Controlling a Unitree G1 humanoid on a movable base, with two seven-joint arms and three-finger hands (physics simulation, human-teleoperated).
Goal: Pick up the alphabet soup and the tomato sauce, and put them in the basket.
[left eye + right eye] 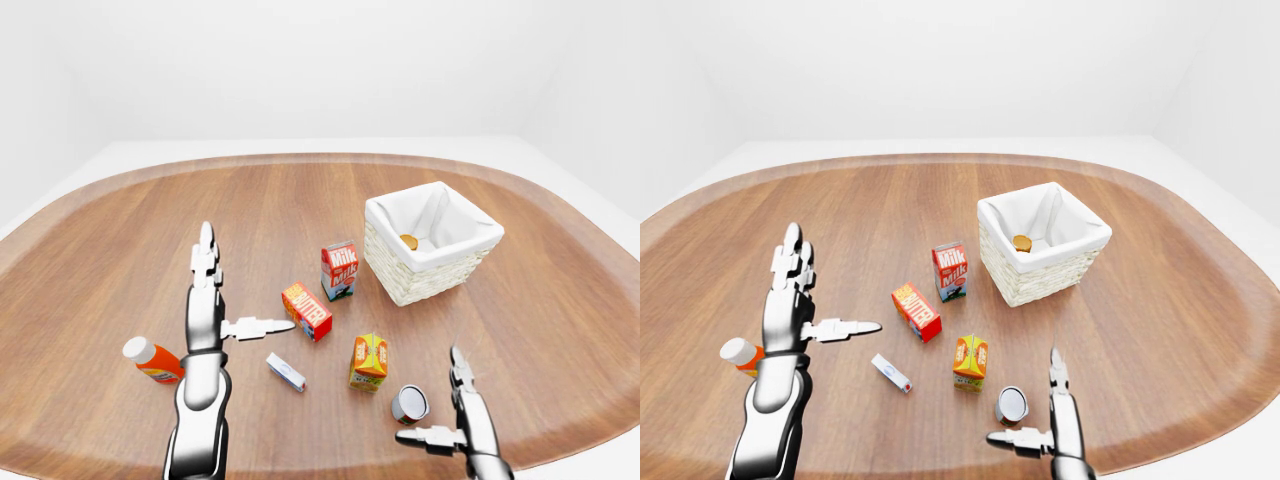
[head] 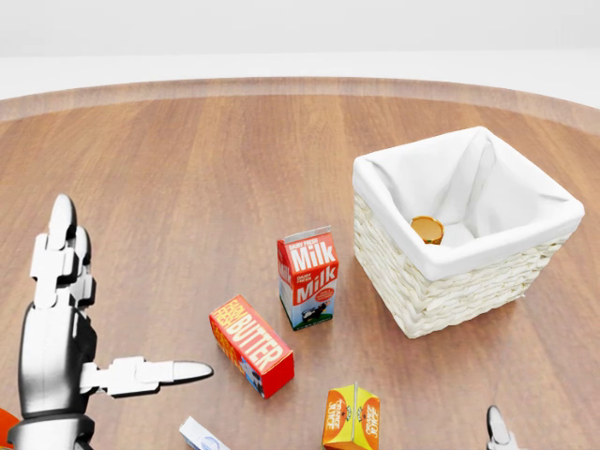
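The white-lined wicker basket (image 2: 441, 291) stands right of centre in the head view. A can with an orange-brown end (image 2: 427, 229) lies inside it. A second can (image 1: 409, 404), silver end showing, lies on its side on the table near the bottom of the left-eye view. I cannot read either label. My right hand (image 1: 430, 393) is open just right of that can, fingers up and thumb pointing left below it, not closed on it. My left hand (image 1: 240, 285) is open at the left, fingers straight and thumb toward the butter box, holding nothing.
On the wooden table (image 1: 120, 250) are a milk carton (image 2: 307, 277), a red-orange butter box (image 2: 250, 345), an orange juice carton (image 1: 369, 361), a small white-and-blue box (image 1: 285, 371), and a white-capped orange bottle (image 1: 152, 360) beside my left forearm.
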